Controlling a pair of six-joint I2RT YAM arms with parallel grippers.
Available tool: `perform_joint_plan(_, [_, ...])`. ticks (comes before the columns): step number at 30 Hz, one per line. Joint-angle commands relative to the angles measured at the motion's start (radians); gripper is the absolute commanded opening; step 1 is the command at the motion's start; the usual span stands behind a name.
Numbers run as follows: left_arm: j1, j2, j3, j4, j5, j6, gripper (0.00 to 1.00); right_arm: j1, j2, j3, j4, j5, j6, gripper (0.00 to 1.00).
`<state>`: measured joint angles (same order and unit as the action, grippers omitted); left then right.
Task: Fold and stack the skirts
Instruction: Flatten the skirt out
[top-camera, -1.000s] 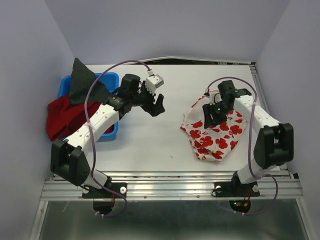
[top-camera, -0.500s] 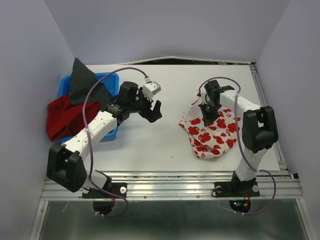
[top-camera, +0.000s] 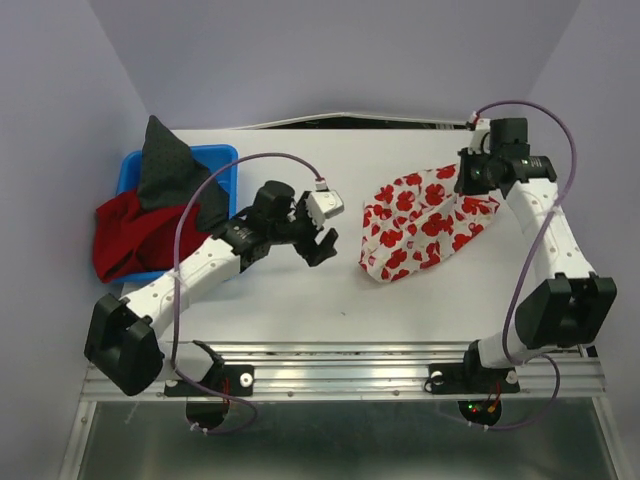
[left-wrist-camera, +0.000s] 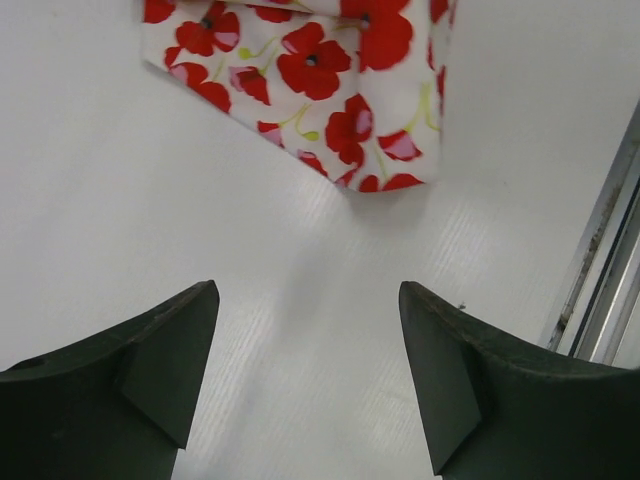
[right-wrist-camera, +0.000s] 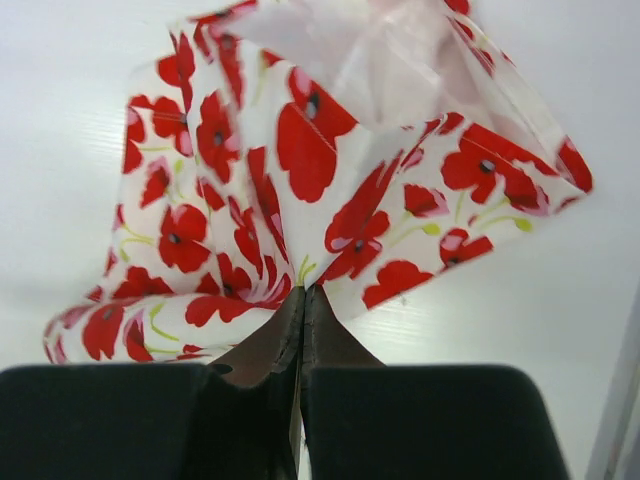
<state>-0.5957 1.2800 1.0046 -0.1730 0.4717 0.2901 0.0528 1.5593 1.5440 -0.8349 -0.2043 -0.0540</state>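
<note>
We see the dark grey skirt (top-camera: 168, 170) draped over the blue bin (top-camera: 222, 155), rising to a point above the bin's back rim. The deep-red skirt (top-camera: 128, 238) spills out over the bin's near left side. Well to the right of the bin, the white flowered skirt (top-camera: 415, 220) lies stretched out on the surface (top-camera: 300, 300). At the end of that skirt farthest from the bin, our right gripper (right-wrist-camera: 303, 295) is pressed together, pinching a fold of the flowered cloth, which tents up from the pinch. Between the bin and the flowered skirt, our left gripper (left-wrist-camera: 305, 290) is spread wide and holds nothing. It hangs over bare surface, with a corner of the flowered skirt just beyond its fingertips, on the side away from the bin.
</note>
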Motion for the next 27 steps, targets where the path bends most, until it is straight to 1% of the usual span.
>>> perform_joint_plan(1, [-0.136,0.079,0.055,0.052,-0.042,0.11,0.86,-0.044,-0.076,-0.136,0.034,0.097,-0.029,0.01])
perform_joint_plan(2, [-0.179,0.135,0.087,0.062,-0.056,0.121,0.87,-0.044,-0.082,-0.166,0.028,0.123,-0.036,0.01])
perform_joint_plan(3, [-0.197,0.166,0.106,0.064,-0.068,0.129,0.89,-0.044,-0.09,-0.233,0.026,0.176,-0.041,0.01])
perform_joint_plan(4, [-0.214,0.198,0.121,0.066,-0.08,0.132,0.89,-0.044,-0.093,-0.234,0.026,0.204,-0.041,0.01])
perform_joint_plan(5, [-0.231,0.228,0.14,0.073,-0.099,0.132,0.89,-0.054,-0.093,-0.304,0.031,0.25,-0.047,0.01])
perform_joint_plan(6, [-0.233,0.281,0.173,0.078,-0.1,0.114,0.88,-0.054,-0.099,-0.341,0.037,0.288,-0.058,0.01])
perform_joint_plan(8, [-0.228,0.324,0.201,0.095,-0.087,0.083,0.87,-0.054,-0.1,-0.436,0.059,0.331,-0.064,0.01])
perform_joint_plan(10, [-0.208,0.364,0.23,0.101,-0.047,0.034,0.83,-0.064,-0.102,-0.479,0.063,0.353,-0.099,0.01])
perform_joint_plan(12, [-0.187,0.378,0.242,0.115,0.024,-0.009,0.81,-0.064,-0.091,-0.493,0.043,0.35,-0.139,0.01])
perform_joint_plan(13, [-0.155,0.38,0.246,0.119,0.024,-0.032,0.81,-0.064,-0.09,-0.489,0.027,0.317,-0.186,0.1])
perform_joint_plan(14, [-0.135,0.378,0.244,0.131,0.024,-0.032,0.81,-0.064,-0.102,-0.469,0.001,0.3,-0.213,0.16])
perform_joint_plan(15, [-0.115,0.371,0.243,0.136,0.024,-0.032,0.81,-0.064,-0.114,-0.454,-0.015,0.274,-0.274,0.26])
perform_joint_plan(16, [-0.074,0.363,0.239,0.145,0.024,-0.032,0.81,-0.064,-0.131,-0.438,-0.029,0.22,-0.306,0.52])
perform_joint_plan(17, [-0.053,0.355,0.236,0.148,0.024,-0.032,0.81,-0.064,-0.151,-0.423,-0.044,0.189,-0.34,0.65])
perform_joint_plan(19, [-0.02,0.325,0.232,0.147,0.024,-0.032,0.81,-0.064,-0.218,-0.374,-0.073,0.103,-0.441,0.86])
perform_joint_plan(21, [0.01,0.283,0.224,0.123,0.024,-0.032,0.81,-0.064,-0.278,-0.337,-0.114,0.031,-0.554,0.93])
perform_joint_plan(22, [0.017,0.269,0.223,0.112,0.224,-0.125,0.83,-0.053,-0.295,-0.322,-0.122,-0.027,-0.588,0.96])
perform_joint_plan(24, [0.046,0.249,0.22,0.07,0.24,-0.108,0.85,-0.01,-0.32,-0.294,-0.15,-0.079,-0.647,0.96])
perform_joint_plan(25, [0.06,0.234,0.216,0.057,0.254,-0.106,0.85,0.014,-0.34,-0.292,-0.155,-0.128,-0.694,0.96])
perform_joint_plan(26, [0.074,0.228,0.213,0.029,0.272,-0.106,0.85,0.045,-0.352,-0.3,-0.158,-0.15,-0.708,0.96])
perform_joint_plan(27, [0.104,0.217,0.209,0.015,0.303,-0.108,0.85,0.135,-0.366,-0.314,-0.135,-0.156,-0.731,0.96])
